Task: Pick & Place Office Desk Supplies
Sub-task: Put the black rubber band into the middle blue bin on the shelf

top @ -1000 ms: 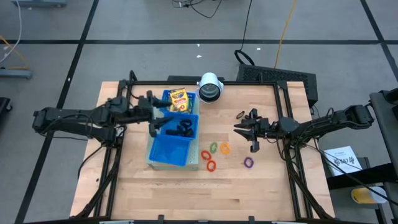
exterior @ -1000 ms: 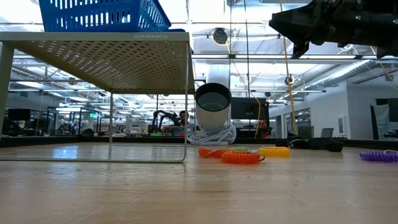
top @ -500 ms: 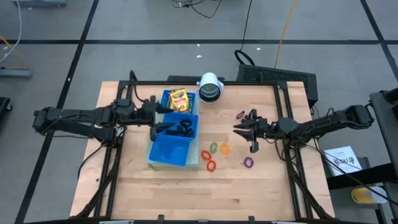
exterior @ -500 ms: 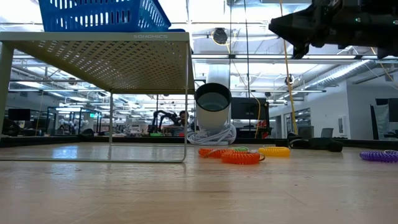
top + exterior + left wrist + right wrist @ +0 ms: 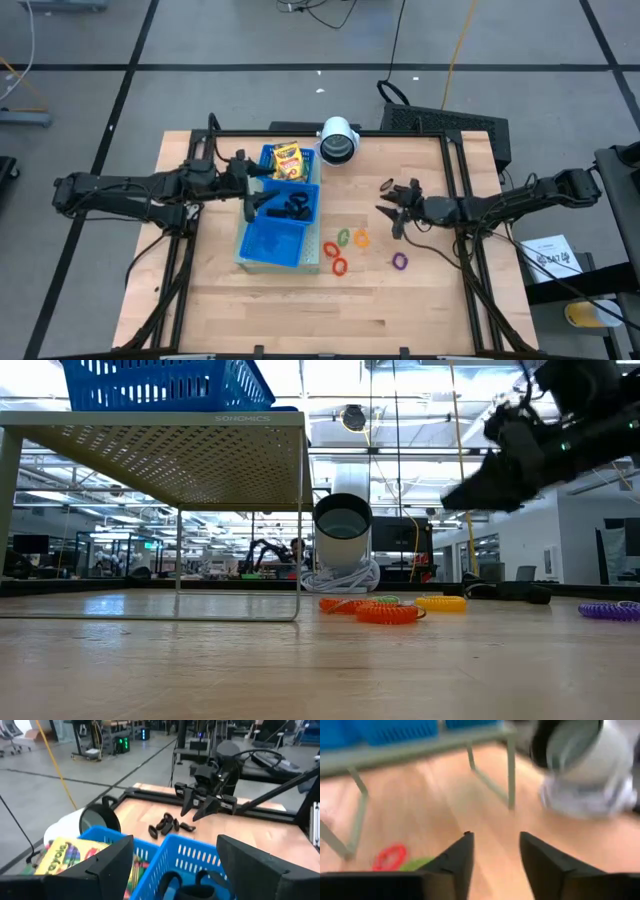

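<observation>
A yellow-and-green crayon box (image 5: 287, 160) lies in the far compartment of the blue tray (image 5: 270, 245), and black clips (image 5: 292, 207) lie in the middle one. My left gripper (image 5: 256, 190) hangs open over the tray, empty. More black clips (image 5: 386, 184) lie on the table, as do red (image 5: 330, 249), green (image 5: 343, 237), orange (image 5: 361, 239) and purple (image 5: 399, 262) rings. My right gripper (image 5: 391, 215) hovers open above the table between the loose clips and the rings, holding nothing. The right wrist view shows its parted fingers (image 5: 495, 845) above bare wood, with the red ring (image 5: 390, 856) ahead.
The tray stands on a raised perforated metal shelf (image 5: 150, 435) with thin legs. A white cylinder with a dark centre (image 5: 339, 141) stands at the table's far edge on a coil of cable. Bare wood lies along the near side of the table.
My right gripper has sunk toward the table and turned at the wrist, its fingers now pointing more steeply down over the wood near the rings. The rings, clips and tray have stayed put.
</observation>
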Controlling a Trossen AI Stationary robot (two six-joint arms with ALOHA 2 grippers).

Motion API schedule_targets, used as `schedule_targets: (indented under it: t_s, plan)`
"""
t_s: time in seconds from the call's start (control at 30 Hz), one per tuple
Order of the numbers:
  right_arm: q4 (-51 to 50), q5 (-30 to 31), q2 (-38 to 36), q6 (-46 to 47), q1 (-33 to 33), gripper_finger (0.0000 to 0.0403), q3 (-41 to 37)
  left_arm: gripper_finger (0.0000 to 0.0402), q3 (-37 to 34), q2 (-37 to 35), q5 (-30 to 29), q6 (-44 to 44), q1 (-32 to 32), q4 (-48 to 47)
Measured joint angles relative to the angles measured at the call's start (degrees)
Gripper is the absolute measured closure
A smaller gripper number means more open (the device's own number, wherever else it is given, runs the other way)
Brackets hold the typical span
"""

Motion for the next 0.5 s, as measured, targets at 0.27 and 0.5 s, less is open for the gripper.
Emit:
schedule_targets:
  t_s: [0.27, 0.5]
  plan:
    - [-40.7, -5.7, 0.0, 32.0, -0.8, 0.0165, 8.4, 0.0108, 0.0, 3.8, -0.1, 1.4, 0.0, -0.5]
    - [-56.9, -8.9, 0.0, 50.1, -0.8, 0.0181, 8.5, 0.0107, 0.0, 5.6, -0.1, 3.4, 0.0, 0.4]
